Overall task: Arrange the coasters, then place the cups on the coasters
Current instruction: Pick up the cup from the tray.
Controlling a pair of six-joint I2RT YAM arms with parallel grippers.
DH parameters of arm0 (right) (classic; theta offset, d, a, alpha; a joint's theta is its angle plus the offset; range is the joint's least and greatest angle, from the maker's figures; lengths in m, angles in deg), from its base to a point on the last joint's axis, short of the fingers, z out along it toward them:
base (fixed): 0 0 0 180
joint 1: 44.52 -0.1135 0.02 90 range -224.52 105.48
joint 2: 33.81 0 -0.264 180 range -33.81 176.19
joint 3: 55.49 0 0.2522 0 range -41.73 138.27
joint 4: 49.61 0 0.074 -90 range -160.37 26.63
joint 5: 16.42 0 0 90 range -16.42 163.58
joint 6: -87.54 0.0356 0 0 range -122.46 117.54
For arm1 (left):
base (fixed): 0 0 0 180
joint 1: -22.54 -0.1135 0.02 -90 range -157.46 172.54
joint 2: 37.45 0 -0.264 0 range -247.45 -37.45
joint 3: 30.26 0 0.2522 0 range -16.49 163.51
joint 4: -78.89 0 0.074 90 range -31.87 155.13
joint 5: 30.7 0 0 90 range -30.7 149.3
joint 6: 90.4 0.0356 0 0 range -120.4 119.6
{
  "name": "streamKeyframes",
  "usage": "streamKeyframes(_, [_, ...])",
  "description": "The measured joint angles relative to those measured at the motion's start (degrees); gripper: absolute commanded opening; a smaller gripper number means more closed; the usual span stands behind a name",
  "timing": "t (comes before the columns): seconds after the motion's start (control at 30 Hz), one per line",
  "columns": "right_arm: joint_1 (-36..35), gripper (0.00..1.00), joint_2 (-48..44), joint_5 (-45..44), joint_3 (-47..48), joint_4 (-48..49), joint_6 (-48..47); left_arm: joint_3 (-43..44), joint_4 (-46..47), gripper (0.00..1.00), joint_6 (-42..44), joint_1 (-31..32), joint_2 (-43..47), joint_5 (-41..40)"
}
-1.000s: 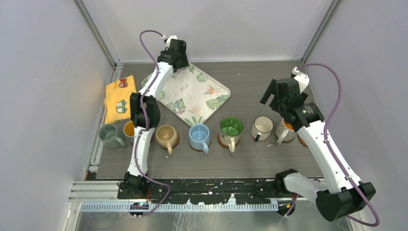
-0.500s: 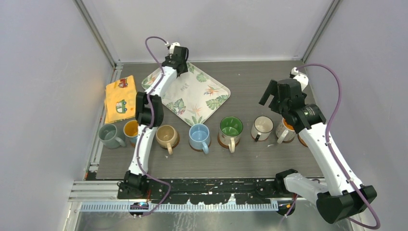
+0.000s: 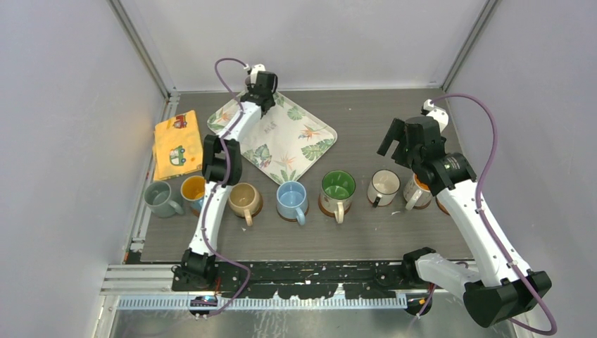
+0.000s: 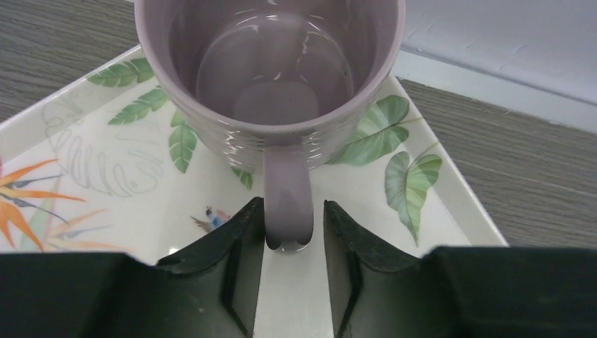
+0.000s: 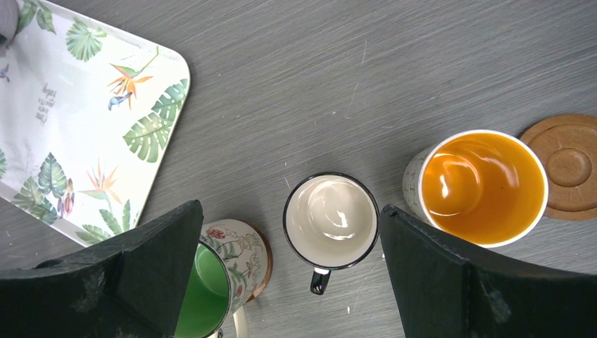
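The leaf-patterned tray [image 4: 422, 211] lies beneath the left gripper [image 4: 291, 218]. Its fingers stand apart on either side of the handle [image 4: 286, 190] of the mauve cup [image 4: 281, 70], with a thin gap at one finger, so nothing is clamped. That cup sits upright on the tray, just ahead of the fingertips. The right gripper [image 5: 288, 211] hangs spread wide and empty above the cream cup [image 5: 331, 218]. Outside one finger stands the orange-inside cup [image 5: 479, 186], and a bare wooden coaster [image 5: 570, 165] lies just past it.
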Motion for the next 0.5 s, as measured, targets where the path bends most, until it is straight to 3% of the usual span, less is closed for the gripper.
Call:
streamKeyframes(0.3, [-0.26,1.00,0.07,0.28,-0.39,0.26,-0.09,-0.35,0.85,0.12,0.70,0.11,0.11,0.85])
streamKeyframes(0.5, [-0.26,1.00,0.09,0.44,-1.22,0.59,-0.07,-10.36,0.90,0.08,-0.17,0.87,7.06,1.09])
